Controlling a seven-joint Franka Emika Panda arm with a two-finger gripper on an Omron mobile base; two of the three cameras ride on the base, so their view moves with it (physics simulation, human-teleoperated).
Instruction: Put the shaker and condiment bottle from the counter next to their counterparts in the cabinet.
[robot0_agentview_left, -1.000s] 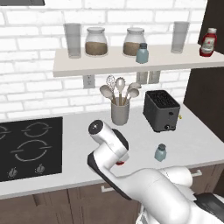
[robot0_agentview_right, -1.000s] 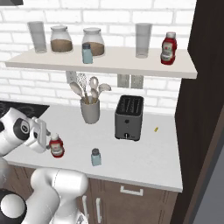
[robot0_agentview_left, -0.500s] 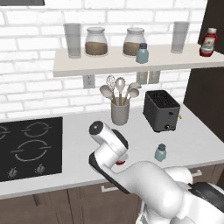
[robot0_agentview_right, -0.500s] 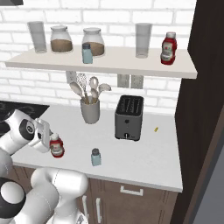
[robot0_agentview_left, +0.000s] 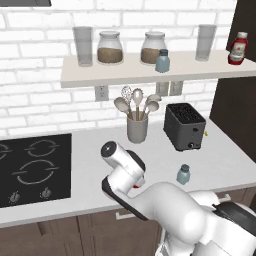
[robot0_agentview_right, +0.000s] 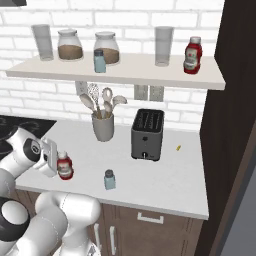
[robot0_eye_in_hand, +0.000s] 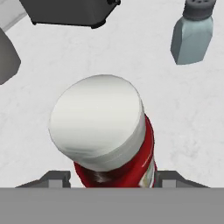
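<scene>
Bottle (robot0_eye_in_hand: 109, 135): red with a pale cap, standing upright on the counter (robot0_agentview_right: 165, 175) near the shaker (robot0_agentview_right: 109, 179). Gripper (robot0_eye_in_hand: 112, 178) spread, one fingertip (robot0_eye_in_hand: 54, 178) either side of it, not clamped.

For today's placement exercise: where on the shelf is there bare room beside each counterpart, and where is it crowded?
Bare shelf lies between the shelf shaker and the right-hand glass, and between that glass and the shelf bottle. The shaker's left is crowded by two jars.
</scene>
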